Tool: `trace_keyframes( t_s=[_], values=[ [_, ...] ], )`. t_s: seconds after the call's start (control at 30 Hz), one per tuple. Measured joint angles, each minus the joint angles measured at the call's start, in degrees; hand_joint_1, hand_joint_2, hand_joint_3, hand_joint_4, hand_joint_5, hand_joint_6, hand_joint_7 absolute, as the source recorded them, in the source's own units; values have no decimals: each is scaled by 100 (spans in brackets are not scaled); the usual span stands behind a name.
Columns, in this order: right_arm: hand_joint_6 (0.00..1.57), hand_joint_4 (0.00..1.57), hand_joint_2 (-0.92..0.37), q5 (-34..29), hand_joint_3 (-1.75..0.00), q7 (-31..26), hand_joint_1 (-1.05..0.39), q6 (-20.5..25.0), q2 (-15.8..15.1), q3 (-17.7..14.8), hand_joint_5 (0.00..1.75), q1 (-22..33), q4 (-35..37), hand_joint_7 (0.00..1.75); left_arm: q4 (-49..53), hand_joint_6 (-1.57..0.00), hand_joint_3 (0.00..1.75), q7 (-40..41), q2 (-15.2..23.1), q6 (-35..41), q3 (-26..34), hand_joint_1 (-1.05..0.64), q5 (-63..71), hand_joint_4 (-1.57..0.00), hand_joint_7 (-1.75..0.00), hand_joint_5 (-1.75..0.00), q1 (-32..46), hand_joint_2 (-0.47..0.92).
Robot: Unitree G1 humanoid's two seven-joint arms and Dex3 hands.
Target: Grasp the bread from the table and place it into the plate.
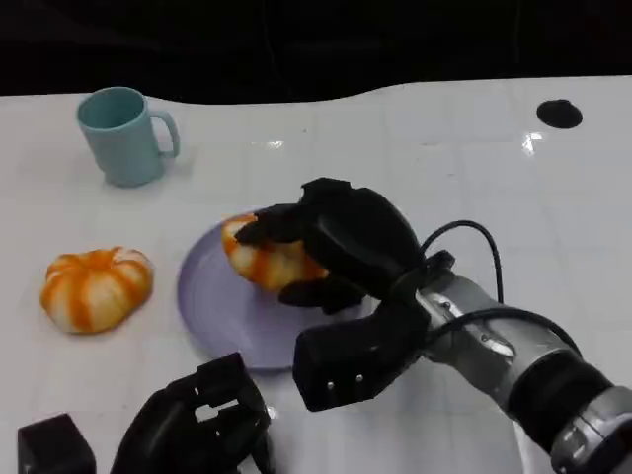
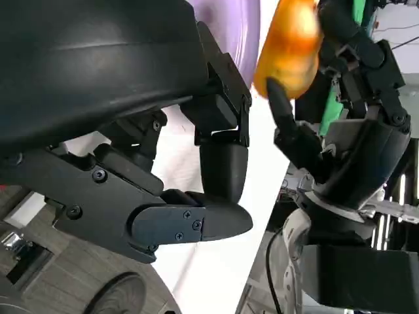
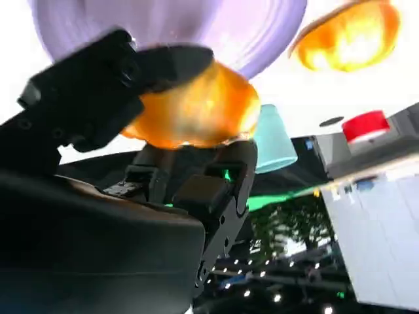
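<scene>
while the right hand (image 1: 331,247) wraps its fingers around the bread (image 1: 265,259) over the purple plate (image 1: 212,306), the roll looks light, soft, squashy; hold its sides gently. left hand (image 1: 202,420) rests low with fingers curled, holding nothing. glossy white table (image 1: 444,168), likely slippery. 2nd bread (image 1: 96,286) and teal mug (image 1: 123,135) sit apart; dark room behind.
</scene>
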Motion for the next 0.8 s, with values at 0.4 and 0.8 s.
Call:
trace_keyframes(
  t_s=[0.4,0.8],
  values=[
    [32,7,-92,-11,-15,797,-61,396,-384,78,67,415,-1032,0,-18,-71,66,2,5,1,-2,-59,4,-79,-149,-175,10,70],
    [41,14,-92,172,-13,1086,-56,246,-1090,-262,74,1267,-2530,4,-13,-73,66,35,-10,-62,-15,-61,37,-80,-148,-175,7,70]
  ],
)
